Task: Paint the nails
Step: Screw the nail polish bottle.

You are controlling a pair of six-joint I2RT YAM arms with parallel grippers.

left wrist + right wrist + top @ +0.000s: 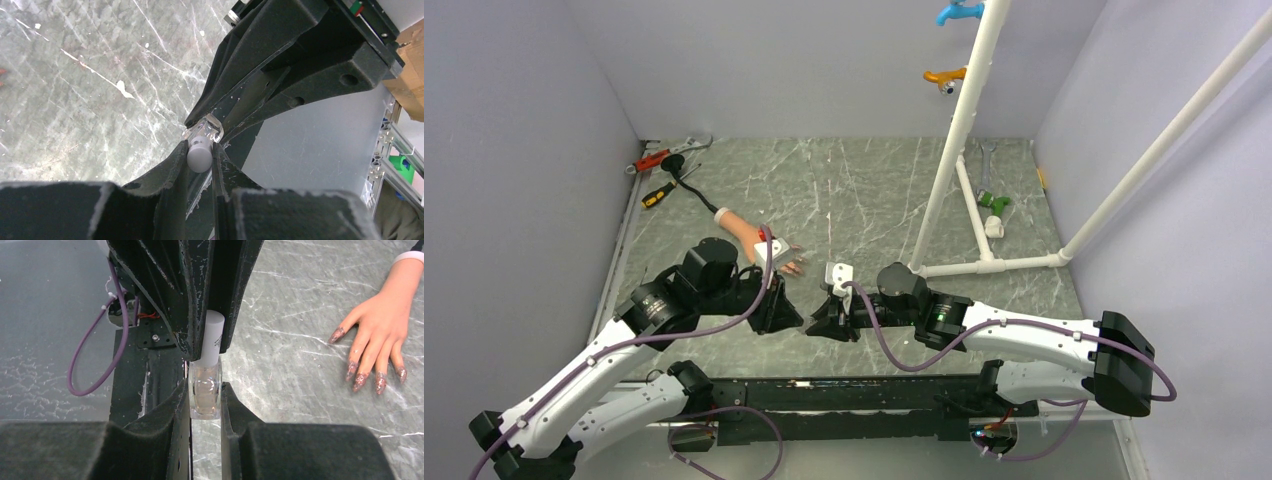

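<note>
**Bracing the Bottle, Pinching the Cap**

Both arms are meeting at the middle of the table (pixel 864 190), and it is looking like a two-handed uncapping job. The right gripper (pixel 205 392) is clamping its fingers narrowly around the glass body of a small clear bottle (pixel 205 397), holding it tilted toward the left gripper so it cannot spin. From the opposite side, the left gripper (pixel 200 150) is pinching the white cap (pixel 199 156) between its fingertips, with pads pressing against both sides. One arm is anchoring while the other is setting itself to twist; that is how I am reading the face-to-face pose.

The nails (pixel 360 380) are waiting off to one side. They are glittery reddish-pink tips on a mannequin hand (pixel 382 325) that is lying flat, fingers spread, pointing roughly toward the grippers. It is sitting near the left arm but well apart from the bottle, and nothing is touching it.

The cap is sitting fully on the neck, so by my judgement the painting itself is not yet beginning. Whether a brush is hiding under that cap, the views are not showing.
</note>
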